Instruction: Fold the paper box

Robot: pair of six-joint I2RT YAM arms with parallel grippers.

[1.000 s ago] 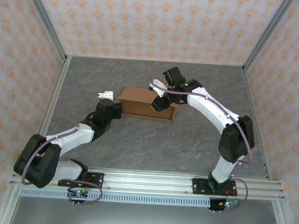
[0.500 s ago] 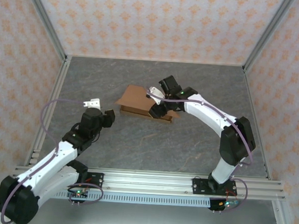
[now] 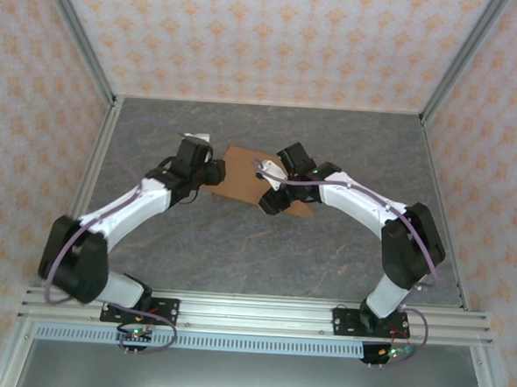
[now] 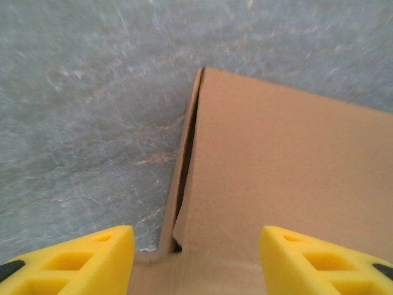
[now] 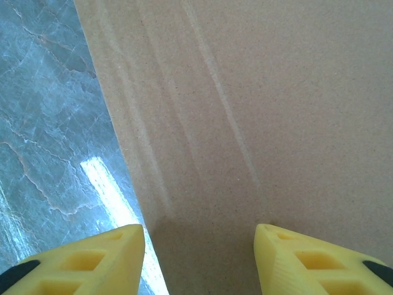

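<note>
Left tool (image 4: 196,261) and right tool (image 5: 199,261), both wide, empty, over the nearly closed paper box (image 3: 241,170)

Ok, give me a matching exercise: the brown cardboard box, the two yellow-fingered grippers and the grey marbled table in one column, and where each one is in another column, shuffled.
Column one
1. plain brown cardboard box
2. left gripper, yellow fingers
3. right gripper, yellow fingers
4. grey marbled table

Column two
A. over the box's flat right part
B. underneath everything else
C. at the box's left end, by a gap between panels
D. mid-table, between both grippers

Pairs: 1-D, 2-C, 3-A, 4-B
</note>
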